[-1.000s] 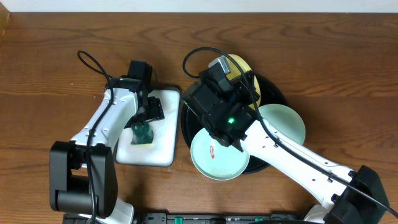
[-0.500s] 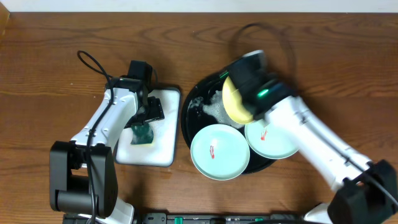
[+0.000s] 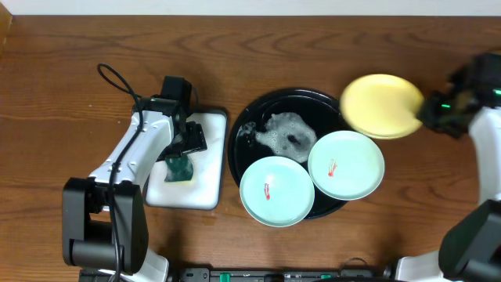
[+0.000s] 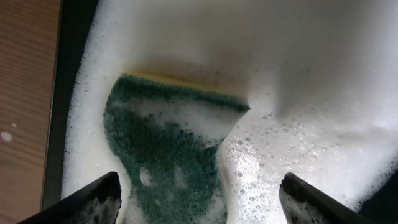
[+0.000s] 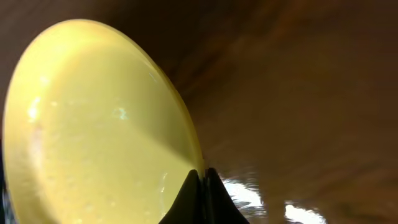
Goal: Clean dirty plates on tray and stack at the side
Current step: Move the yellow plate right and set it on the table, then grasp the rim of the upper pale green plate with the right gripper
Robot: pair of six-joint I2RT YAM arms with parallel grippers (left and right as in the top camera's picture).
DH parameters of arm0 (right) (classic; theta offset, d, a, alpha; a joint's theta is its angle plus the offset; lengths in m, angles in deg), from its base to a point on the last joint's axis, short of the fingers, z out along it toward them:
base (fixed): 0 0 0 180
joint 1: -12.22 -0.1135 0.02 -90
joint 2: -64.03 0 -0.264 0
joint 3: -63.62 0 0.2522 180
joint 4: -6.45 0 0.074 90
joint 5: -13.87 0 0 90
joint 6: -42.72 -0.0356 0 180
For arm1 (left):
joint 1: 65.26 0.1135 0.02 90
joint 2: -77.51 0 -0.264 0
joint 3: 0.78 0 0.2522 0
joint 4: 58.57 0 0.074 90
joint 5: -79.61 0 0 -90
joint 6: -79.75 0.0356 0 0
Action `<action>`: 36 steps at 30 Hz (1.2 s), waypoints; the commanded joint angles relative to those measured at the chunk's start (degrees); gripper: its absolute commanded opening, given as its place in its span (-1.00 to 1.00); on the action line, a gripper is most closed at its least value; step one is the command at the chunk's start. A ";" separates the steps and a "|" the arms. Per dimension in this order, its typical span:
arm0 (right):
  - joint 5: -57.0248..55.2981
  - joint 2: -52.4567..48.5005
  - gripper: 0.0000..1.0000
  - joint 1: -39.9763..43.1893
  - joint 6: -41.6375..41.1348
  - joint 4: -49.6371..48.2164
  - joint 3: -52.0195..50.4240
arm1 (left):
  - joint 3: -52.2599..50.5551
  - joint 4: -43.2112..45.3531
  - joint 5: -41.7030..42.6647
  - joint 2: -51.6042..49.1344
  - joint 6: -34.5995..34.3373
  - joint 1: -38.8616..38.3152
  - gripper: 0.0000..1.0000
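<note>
My right gripper [image 3: 429, 112] is shut on the rim of the yellow plate [image 3: 382, 106] and holds it above the table, right of the black tray [image 3: 243, 160]. In the right wrist view the fingers [image 5: 201, 180] pinch the yellow plate [image 5: 93, 137] at its edge. Two mint green plates [image 3: 276, 190] [image 3: 346, 164], each with a red smear, lie on the tray beside a patch of foam [image 3: 283, 135]. My left gripper [image 3: 182, 154] is open over the green sponge [image 4: 168, 143] in the foamy white dish [image 3: 200, 188]; its jaws [image 4: 199, 199] straddle the sponge.
The white sponge dish stands left of the tray, touching its rim. Bare wooden table [image 3: 423, 180] lies to the right of the tray. The left arm's cable [image 3: 117, 78] loops over the table at the back left.
My right arm has lifted the yellow plate off the tray's back and carried it right, past the tray's rim. The foam patch on the tray is uncovered. The left arm has not moved.
</note>
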 commanded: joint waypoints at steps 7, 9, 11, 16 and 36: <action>-13.00 1.73 -0.98 16.02 -9.57 -3.76 -11.72 | 0.26 -0.33 0.09 0.11 0.52 0.13 0.65; -13.00 1.73 -0.98 17.27 -10.97 -6.29 -15.02 | 0.26 -0.33 0.09 0.11 0.52 0.13 0.64; -13.09 1.73 -0.98 17.92 -11.19 -10.21 -19.10 | 0.26 -0.33 0.09 0.11 0.52 0.13 0.65; -8.48 2.03 -0.17 17.94 -8.98 -12.48 -19.58 | 0.26 -0.33 0.09 0.11 0.52 0.13 0.64; -18.67 13.86 0.00 -14.47 -8.07 -1.79 -21.79 | 0.26 -0.33 0.09 0.11 0.52 0.13 0.64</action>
